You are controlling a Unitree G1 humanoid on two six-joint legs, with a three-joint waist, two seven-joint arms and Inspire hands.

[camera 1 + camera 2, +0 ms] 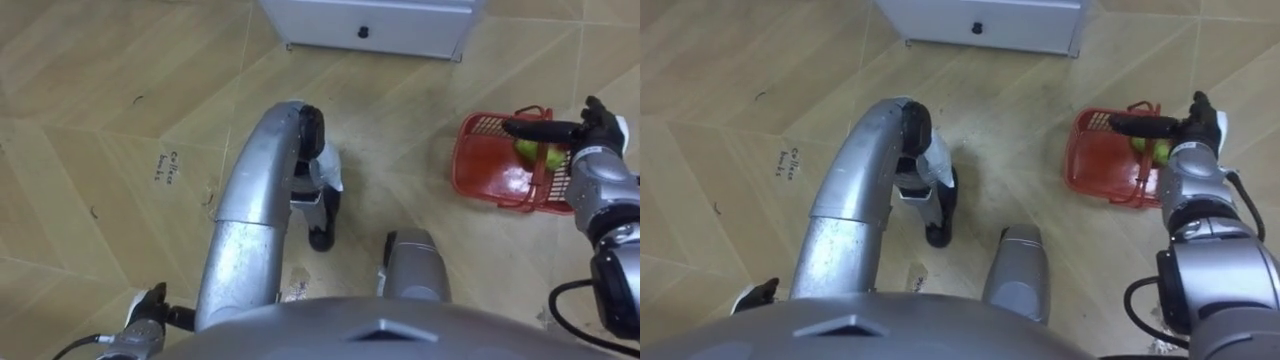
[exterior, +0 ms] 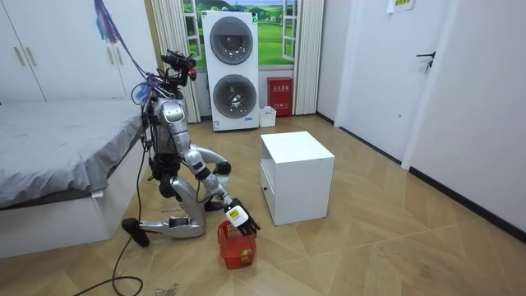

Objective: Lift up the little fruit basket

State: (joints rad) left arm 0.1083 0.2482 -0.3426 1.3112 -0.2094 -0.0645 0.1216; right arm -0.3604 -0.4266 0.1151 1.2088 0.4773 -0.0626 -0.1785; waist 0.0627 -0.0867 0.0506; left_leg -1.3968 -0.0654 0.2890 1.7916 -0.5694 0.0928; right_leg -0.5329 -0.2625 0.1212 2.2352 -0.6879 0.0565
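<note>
The pick-up is hardly begun: the red fruit basket [image 1: 470, 170], with a green fruit [image 1: 530, 150] inside, sits unlifted on the floor near the front of the white drawer cabinet [image 1: 370, 25]. The right hand [image 1: 598, 130] reaches over its rim with fingers straight, grasping nothing. The left hand [image 1: 150, 312] hangs well away from the cabinet.

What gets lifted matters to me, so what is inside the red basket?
A yellow-green fruit lies in the basket. The right hand stretches straight fingers over it and hides part of the inside, so more fruit cannot be ruled out.
</note>
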